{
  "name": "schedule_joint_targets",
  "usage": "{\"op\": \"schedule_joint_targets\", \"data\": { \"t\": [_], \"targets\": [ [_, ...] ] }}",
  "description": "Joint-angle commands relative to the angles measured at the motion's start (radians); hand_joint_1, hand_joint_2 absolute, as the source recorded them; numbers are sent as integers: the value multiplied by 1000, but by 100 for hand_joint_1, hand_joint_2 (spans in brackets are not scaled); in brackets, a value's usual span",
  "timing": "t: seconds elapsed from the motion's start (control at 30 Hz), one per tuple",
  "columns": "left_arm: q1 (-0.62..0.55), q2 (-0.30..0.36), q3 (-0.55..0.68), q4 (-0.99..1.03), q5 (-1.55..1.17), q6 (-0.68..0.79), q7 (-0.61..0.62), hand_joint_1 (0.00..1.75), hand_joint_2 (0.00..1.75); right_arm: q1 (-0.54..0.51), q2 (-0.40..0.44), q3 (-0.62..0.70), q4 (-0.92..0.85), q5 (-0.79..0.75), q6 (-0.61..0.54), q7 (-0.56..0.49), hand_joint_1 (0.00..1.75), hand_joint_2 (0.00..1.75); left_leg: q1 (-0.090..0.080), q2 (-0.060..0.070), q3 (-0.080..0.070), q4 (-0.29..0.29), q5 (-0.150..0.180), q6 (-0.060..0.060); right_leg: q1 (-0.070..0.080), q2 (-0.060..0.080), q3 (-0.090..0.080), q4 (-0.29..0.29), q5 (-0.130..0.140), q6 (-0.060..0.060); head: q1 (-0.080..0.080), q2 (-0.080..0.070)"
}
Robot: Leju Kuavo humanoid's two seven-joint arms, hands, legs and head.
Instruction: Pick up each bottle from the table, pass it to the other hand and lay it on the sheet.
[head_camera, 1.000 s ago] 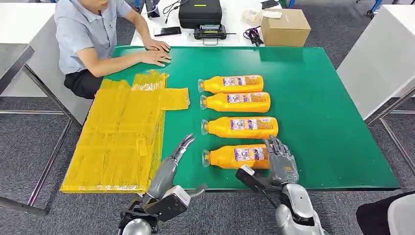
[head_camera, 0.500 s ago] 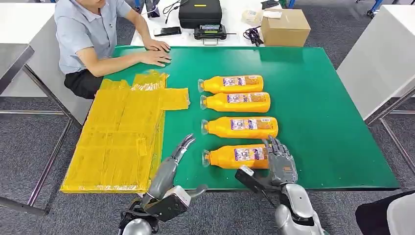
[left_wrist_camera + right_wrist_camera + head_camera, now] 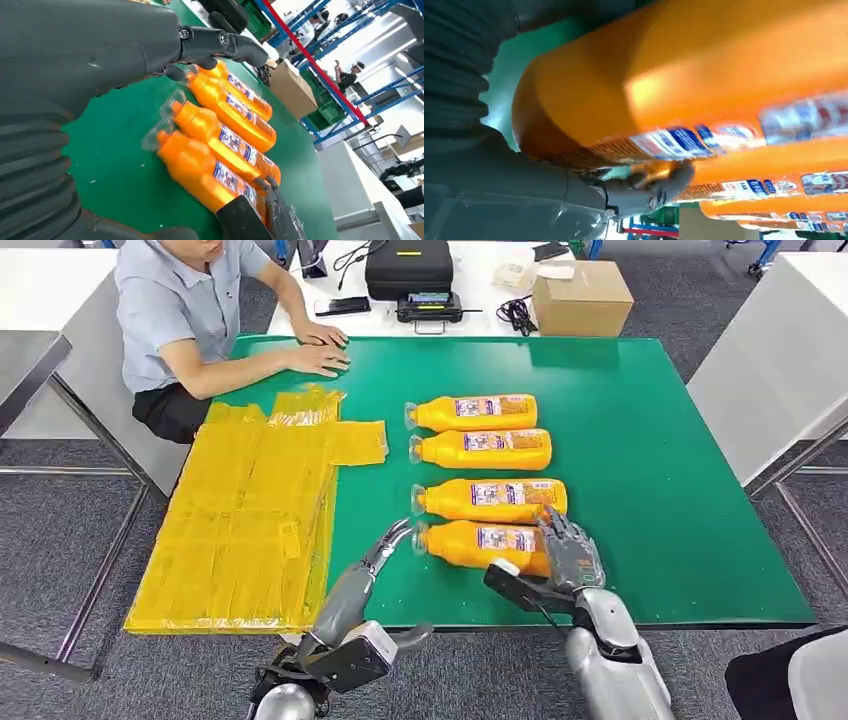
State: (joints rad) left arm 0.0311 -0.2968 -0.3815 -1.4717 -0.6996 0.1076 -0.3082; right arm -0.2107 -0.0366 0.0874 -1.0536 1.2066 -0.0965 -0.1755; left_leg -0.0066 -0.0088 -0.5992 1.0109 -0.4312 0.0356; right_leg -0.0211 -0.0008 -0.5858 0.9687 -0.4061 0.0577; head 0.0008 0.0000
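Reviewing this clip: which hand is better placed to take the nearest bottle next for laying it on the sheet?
Left. The right hand already grips the nearest bottle at its base; the left hand is open, fingertips beside that bottle's cap end, and sits on the yellow sheet side.

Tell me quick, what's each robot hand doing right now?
Left robot hand: open, holding nothing, fingertips near the cap of the nearest orange bottle.
Right robot hand: gripping the base end of that bottle.
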Motion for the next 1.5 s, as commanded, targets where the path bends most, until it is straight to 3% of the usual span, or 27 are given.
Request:
{"op": "schedule_joint_targets", "data": {
  "t": [0.03, 0.07, 0.4, 0.5, 0.57, 0.73, 0.87, 1.03, 1.17, 1.5],
  "targets": [
    [-30, -9, -31, 71, 5, -5, -1, 0, 175, -23, -41, 14, 166, -20, 10, 1, 166, 175, 1, -2, 4, -1, 0, -2, 2, -2, 5, -2, -1, -2, 0, 0],
    [-30, -8, -32, 71, 6, -5, -2, 0, 175, -26, -40, 14, 173, -24, 10, -3, 175, 175, 1, -2, 4, -1, 0, -1, 1, -2, 5, -2, -1, -1, 0, 0],
    [-22, -6, -33, 57, 11, 3, -7, 0, 175, 48, -25, 48, 33, -75, -10, -63, 175, 175, 1, -3, 7, -1, -1, -2, 2, -3, 8, -2, -1, -2, 0, 0],
    [-12, -20, -13, 54, 51, 10, -6, 0, 175, 95, 0, 33, -60, -207, 23, -139, 173, 175, 1, -2, 7, -1, -1, -2, 1, -3, 8, -1, -1, -2, 0, 0],
    [0, -43, 30, 55, 176, 3, 6, 0, 175, 153, 31, 7, -173, -397, 96, -227, 169, 175, 2, -1, 7, 0, -1, -2, 2, -2, 8, -1, -1, -2, 0, 0],
    [6, -50, 60, 61, 298, 36, 29, 0, 175, 195, 80, 12, -313, -480, 111, -236, 171, 175, 1, -1, 6, 0, -2, -3, 2, -2, 7, 0, -2, -3, 0, 0],
    [24, -42, 52, 17, 289, 95, -21, 0, 175, 219, 120, 25, -384, -526, 130, -229, 157, 175, 1, 2, 2, 1, -3, -3, 1, 1, 3, 1, -2, -3, 0, 0],
    [34, -47, 59, 1, 303, 110, -20, 0, 175, 226, 140, 4, -396, -566, 130, -235, 157, 175, 2, 1, 2, 0, -3, -3, 1, 1, 3, 0, -2, -3, 0, 0],
    [29, -52, 77, 20, 470, 89, -2, 0, 175, 209, 189, -26, -451, -638, 137, -257, 175, 175, 1, 1, 1, 1, -2, -3, 1, 1, 1, 1, -2, -2, 0, 0],
    [13, -47, 72, 44, 679, 63, -6, 0, 175, 172, 230, -24, -452, -651, 114, -276, 171, 175, 1, 2, -1, 0, -2, -2, 1, 2, 0, 0, -1, -2, 0, 0]
  ]
}}
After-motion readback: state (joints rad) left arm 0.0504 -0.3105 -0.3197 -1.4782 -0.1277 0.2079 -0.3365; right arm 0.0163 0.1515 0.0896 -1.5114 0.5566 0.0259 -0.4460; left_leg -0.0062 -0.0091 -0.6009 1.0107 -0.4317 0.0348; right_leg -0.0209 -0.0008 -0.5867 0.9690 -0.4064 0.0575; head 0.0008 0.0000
